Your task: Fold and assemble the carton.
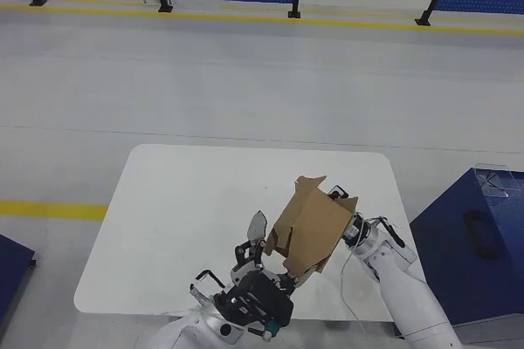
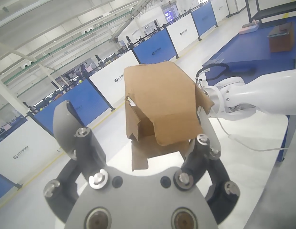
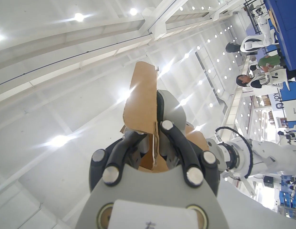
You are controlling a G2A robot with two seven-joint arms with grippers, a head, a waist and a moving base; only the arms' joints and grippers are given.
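The brown carton is partly folded and hangs tilted above the white table's front right part. My right gripper is shut on one of its side flaps; in the right wrist view the cardboard flap runs between the fingers of the right gripper. My left gripper stands open just below and in front of the carton. In the left wrist view the carton sits between the spread fingers of the left gripper, its loose lower flaps hanging toward the palm, one finger close beside its edge.
A dark blue cabinet stands right of the table, close to the right arm. Another blue object is at the left edge. The table's left and far parts are bare white surface.
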